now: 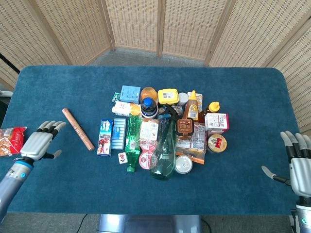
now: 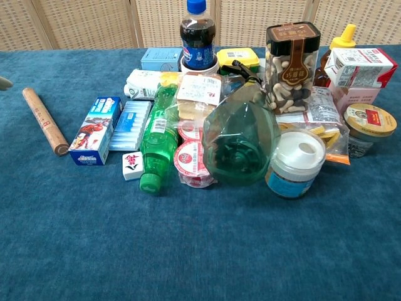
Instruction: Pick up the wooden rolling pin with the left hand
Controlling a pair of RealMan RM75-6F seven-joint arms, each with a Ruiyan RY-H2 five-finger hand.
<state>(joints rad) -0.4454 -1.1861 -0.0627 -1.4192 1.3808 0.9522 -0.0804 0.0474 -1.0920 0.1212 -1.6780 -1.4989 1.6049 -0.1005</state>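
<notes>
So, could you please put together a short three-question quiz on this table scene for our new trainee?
1. True or false: the left hand already holds the wooden rolling pin.
2. Which lies immediately right of the pin in the head view: A) blue toothpaste box, B) honey bottle, C) yellow tin?
3. Fill in: the green bottle lies on its ____.

Key: 1 false; 2 A; 3 side.

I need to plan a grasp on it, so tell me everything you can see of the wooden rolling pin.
The wooden rolling pin is a plain, slim cylinder of light brown wood, with no separate handles and faint reddish markings along its side. It lies flat on the blue table, angled diagonally, apart from the cluttered pile; the nearest item, a blue box, does not touch it. The left hand is open beside it, not in contact. Nothing rests on it.
</notes>
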